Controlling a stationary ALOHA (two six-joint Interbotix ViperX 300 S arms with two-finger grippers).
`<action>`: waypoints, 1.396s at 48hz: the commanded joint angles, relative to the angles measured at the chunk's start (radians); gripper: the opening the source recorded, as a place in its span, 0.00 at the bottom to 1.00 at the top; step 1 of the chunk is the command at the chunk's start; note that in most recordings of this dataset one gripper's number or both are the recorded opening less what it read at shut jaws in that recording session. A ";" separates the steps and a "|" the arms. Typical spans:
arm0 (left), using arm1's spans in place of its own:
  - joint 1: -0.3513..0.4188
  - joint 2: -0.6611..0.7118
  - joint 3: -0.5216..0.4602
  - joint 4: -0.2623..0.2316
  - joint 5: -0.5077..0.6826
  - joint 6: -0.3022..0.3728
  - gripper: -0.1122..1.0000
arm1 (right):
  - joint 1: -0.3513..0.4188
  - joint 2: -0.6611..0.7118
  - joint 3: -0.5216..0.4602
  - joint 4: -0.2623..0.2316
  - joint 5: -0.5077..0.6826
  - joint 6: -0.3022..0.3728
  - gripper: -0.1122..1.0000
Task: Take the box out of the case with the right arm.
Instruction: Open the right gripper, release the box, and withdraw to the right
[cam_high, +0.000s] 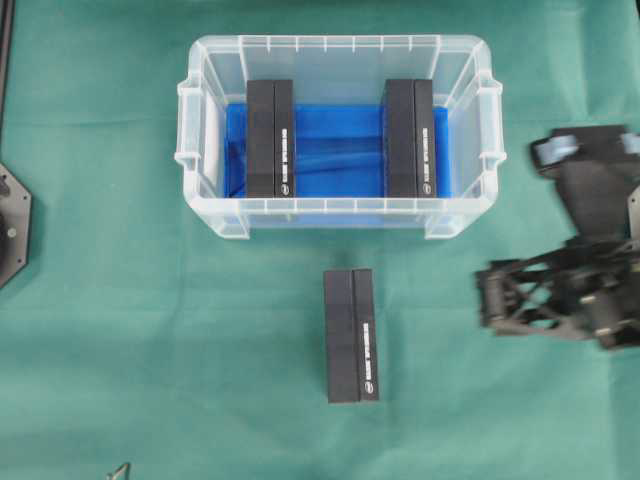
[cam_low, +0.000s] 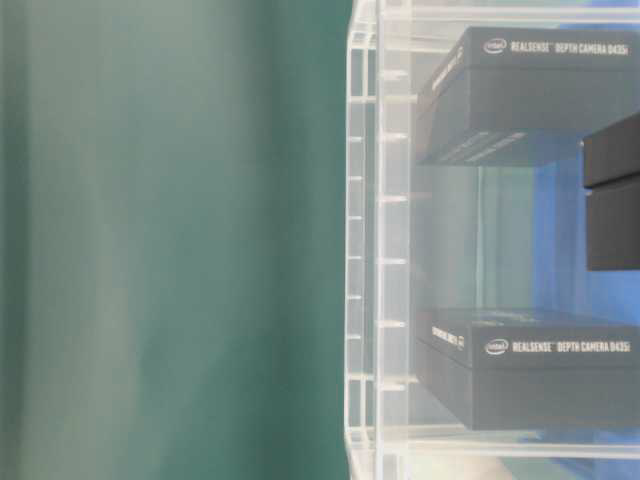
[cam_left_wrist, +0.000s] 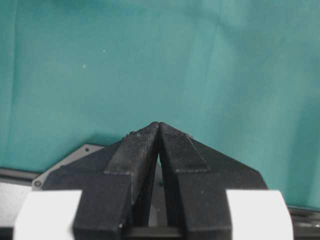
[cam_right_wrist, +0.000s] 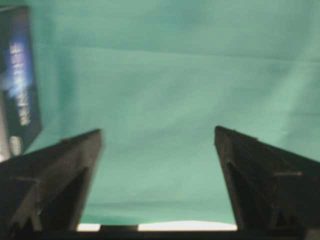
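Note:
The case (cam_high: 338, 44) is a clear plastic bin with a blue lining, standing at the back middle of the green cloth. Two black boxes stand inside it, one on the left (cam_high: 270, 138) and one on the right (cam_high: 410, 138). A third black box (cam_high: 351, 335) lies outside on the cloth, in front of the case. My right gripper (cam_high: 482, 297) hovers to the right of that box, pointing down, open and empty. In the right wrist view the gripper (cam_right_wrist: 158, 130) spans only cloth, with the box (cam_right_wrist: 17, 80) at the far left. My left gripper (cam_left_wrist: 159, 125) is shut with nothing in it.
Green cloth covers the whole table. The left arm's base (cam_high: 10, 225) sits at the left edge. The table-level view shows the case wall (cam_low: 365, 250) with both inner boxes (cam_low: 535, 365) (cam_low: 540, 95) behind it.

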 joint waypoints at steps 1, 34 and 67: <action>0.003 -0.002 -0.023 0.003 -0.005 0.002 0.12 | 0.026 -0.078 0.040 0.002 -0.003 0.012 0.91; 0.002 0.003 -0.021 0.003 -0.003 0.002 0.12 | -0.173 -0.221 0.158 -0.028 0.006 -0.195 0.91; 0.003 0.011 -0.023 0.003 -0.005 0.002 0.12 | -0.577 -0.252 0.189 -0.025 -0.028 -0.607 0.91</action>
